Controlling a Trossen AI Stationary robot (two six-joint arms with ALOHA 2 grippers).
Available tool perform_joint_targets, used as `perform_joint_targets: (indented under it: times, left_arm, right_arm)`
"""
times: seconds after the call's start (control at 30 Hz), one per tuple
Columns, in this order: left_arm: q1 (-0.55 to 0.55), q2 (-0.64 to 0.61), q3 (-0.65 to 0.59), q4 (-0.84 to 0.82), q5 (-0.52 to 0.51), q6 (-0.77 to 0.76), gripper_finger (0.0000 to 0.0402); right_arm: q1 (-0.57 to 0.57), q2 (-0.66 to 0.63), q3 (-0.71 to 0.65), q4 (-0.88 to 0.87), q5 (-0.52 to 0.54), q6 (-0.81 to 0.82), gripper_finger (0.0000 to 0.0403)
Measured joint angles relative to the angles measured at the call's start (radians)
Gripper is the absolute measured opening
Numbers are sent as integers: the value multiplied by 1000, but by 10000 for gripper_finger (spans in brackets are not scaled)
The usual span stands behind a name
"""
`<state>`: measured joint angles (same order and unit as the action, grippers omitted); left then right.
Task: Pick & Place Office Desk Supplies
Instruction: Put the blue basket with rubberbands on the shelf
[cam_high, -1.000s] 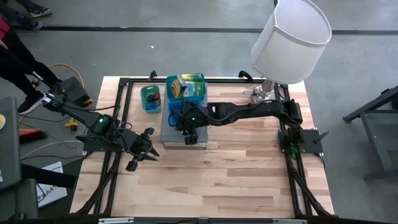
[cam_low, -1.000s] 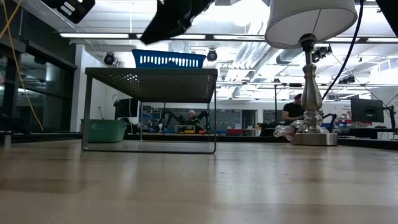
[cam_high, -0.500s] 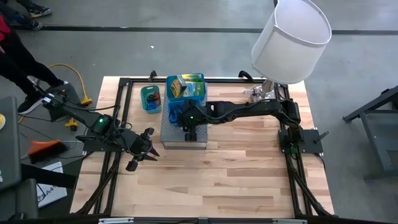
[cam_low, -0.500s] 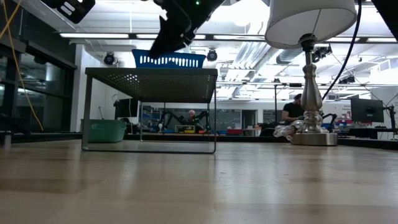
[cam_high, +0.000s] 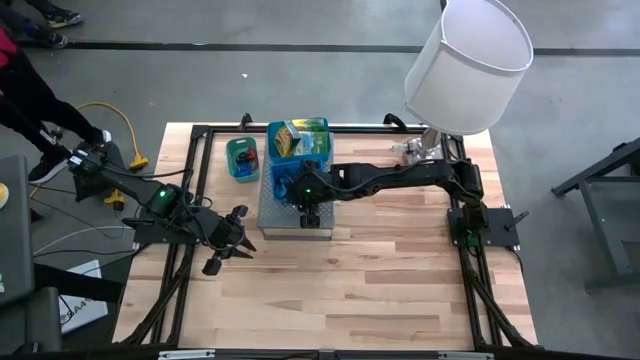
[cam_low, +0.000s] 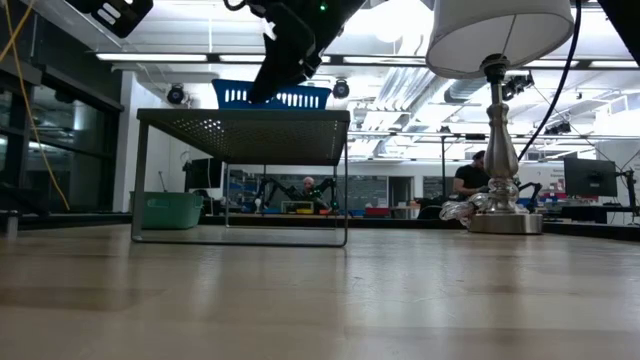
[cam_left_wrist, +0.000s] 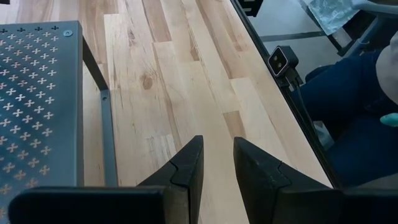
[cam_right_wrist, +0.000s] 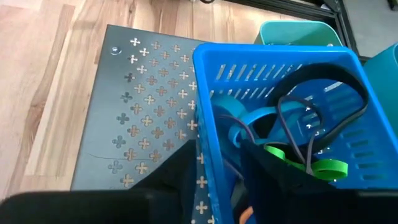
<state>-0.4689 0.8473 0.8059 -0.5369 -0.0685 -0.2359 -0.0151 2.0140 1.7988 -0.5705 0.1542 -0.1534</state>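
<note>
Nothing on the left had shifted: at about nine o'clock on the table the left gripper (cam_high: 237, 240) hung over bare wood, jaws slightly apart and holding nothing. Centre, the right gripper (cam_high: 309, 213) had crept from the perforated grey stand's (cam_high: 285, 222) front toward the blue basket (cam_high: 300, 160) at twelve o'clock; whether its jaws held anything could not be told. Rubber bands (cam_right_wrist: 323, 102) lay inside the basket, so a drop or a pick there seemed likely.
</note>
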Motion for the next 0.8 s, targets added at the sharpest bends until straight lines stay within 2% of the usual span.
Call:
perform_joint_targets:
  times: [0.33,0.6,0.8]
  left_arm:
    - [0,0,0,0,0,0,83]
    - [0,0,0,0,0,0,83]
    - [0,0,0,0,0,0,83]
  right_arm:
    - [2,0,0,1,-35,0,9]
    - [16,0,0,-1,-58,-5,4]
    - [22,-7,0,-22,-116,-96,4]
